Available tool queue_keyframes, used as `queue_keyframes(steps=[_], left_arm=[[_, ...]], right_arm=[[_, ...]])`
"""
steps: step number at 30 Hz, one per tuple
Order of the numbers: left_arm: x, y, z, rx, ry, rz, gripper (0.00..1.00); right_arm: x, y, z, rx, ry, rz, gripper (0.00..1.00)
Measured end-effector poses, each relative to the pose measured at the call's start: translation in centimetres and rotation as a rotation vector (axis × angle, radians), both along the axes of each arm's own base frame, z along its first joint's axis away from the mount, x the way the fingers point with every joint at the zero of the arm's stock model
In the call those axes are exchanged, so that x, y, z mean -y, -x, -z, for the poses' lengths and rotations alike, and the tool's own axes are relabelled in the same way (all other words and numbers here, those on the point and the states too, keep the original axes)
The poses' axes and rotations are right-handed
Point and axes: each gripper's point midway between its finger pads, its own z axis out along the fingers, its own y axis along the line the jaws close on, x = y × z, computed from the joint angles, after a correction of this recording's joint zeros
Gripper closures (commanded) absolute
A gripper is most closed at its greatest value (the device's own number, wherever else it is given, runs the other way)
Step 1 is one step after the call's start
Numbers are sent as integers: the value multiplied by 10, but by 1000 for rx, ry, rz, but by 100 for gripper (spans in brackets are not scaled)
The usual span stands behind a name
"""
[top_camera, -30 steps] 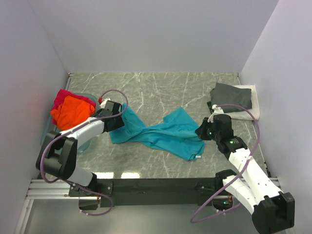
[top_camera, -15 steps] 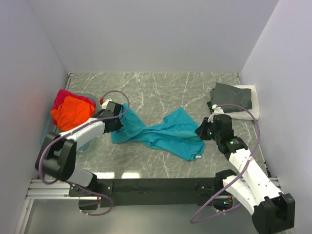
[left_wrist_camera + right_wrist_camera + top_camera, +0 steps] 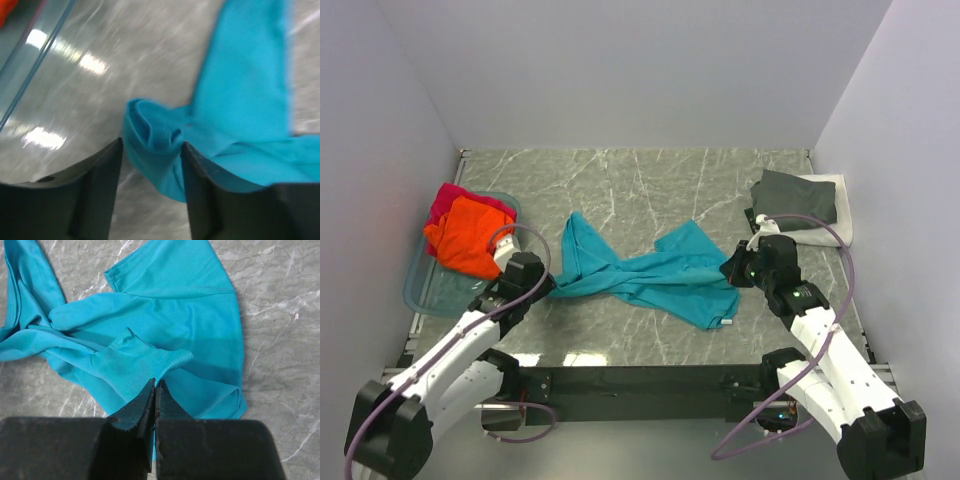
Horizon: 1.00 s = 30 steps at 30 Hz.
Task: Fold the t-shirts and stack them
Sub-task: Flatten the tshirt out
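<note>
Teal t-shirt point(image 3: 650, 275) lies crumpled across the middle of the table point(image 3: 650, 190). Its left end is bunched between the left fingers point(image 3: 97, 192), which stand a little apart and are opening. The right fingers point(image 3: 132, 425) are pressed together, pinching a fold near its right side.

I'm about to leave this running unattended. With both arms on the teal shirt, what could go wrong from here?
1. The teal t-shirt is twisted mid-length; pulling it apart may tighten the twist rather than flatten it.
2. The fingers of the right gripper pinch only a thin raised fold, which could slip out.
3. The left gripper works right beside the tub; a swing could knock it.
</note>
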Motion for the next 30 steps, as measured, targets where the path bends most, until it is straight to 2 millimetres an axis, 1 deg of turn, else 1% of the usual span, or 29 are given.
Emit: queue_keyframes(steps=[1, 2, 4, 7, 9, 10, 12, 13, 15, 17, 19, 23, 25, 27, 30], left_arm=[[-1, 7, 12, -53, -6, -7, 35], [-3, 14, 20, -93, -10, -14, 33], [-3, 21, 23, -119, 1, -29, 31], [-4, 22, 10, -98, 20, -47, 36], [-3, 16, -6, -61, 35, -55, 39], [-2, 13, -12, -48, 39, -59, 44], [-1, 6, -27, -24, 47, -70, 51], [-1, 4, -30, -21, 49, -74, 55], [2, 1, -35, -21, 53, -76, 55], [4, 3, -34, -31, 53, -67, 52], [8, 6, -33, -45, 57, -50, 49], [17, 12, -32, -81, 71, 3, 48], [25, 15, -32, -106, 74, 53, 48], [37, 21, -29, -128, 65, 121, 49], [55, 35, -25, -156, 50, 219, 55]], right_arm=[[0, 0, 0, 1, -1, -2, 100], [-1, 0, -1, 2, -2, -4, 100], [-2, 1, -1, 4, -5, -8, 100], [-3, 1, -2, 10, -10, -13, 100], [-3, 2, -1, 10, -12, -17, 100], [-4, 3, 0, 8, -12, -19, 100], [-3, 4, 3, 2, -11, -20, 100], [-4, 4, 3, 1, -11, -20, 100], [-4, 3, 2, 5, -13, -23, 100], [-5, 3, 2, 7, -14, -27, 100], [-5, 4, 2, 6, -16, -30, 100], [-8, 3, 1, 8, -23, -42, 100], [-9, 3, 2, 8, -24, -47, 100], [-9, 2, 2, 7, -25, -50, 100], [-10, 2, 2, 8, -26, -54, 100]])
